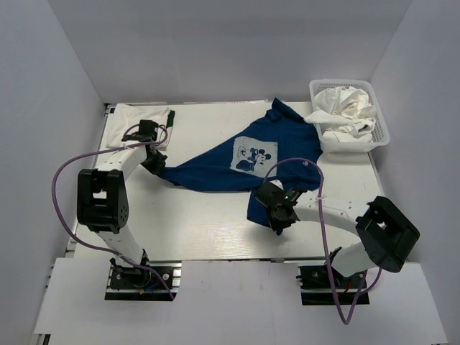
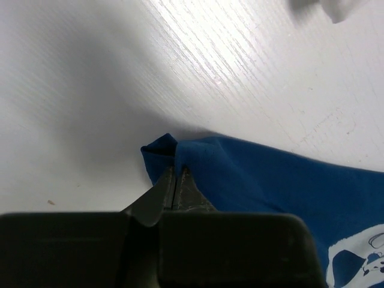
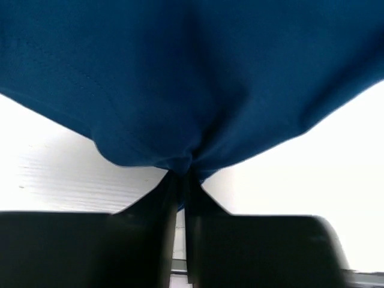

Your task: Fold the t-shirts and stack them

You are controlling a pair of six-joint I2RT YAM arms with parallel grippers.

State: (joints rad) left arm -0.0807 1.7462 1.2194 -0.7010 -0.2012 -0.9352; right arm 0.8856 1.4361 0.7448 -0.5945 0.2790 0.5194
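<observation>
The blue shirt (image 1: pixel 215 169) lay spread across the middle of the frame. The left gripper (image 2: pixel 176 173) pinched its corner at centre left, and the right gripper (image 3: pixel 182 174) pinched its edge at lower centre, likely to stretch it flat for folding.

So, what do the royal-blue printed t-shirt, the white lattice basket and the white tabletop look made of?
Royal-blue printed t-shirt: soft matte knit cloth, probably cotton; it drapes and creases. White lattice basket: rigid moulded plastic, judging by its even grid walls. White tabletop: hard board, faint wood-grain texture, likely laminate.
</observation>
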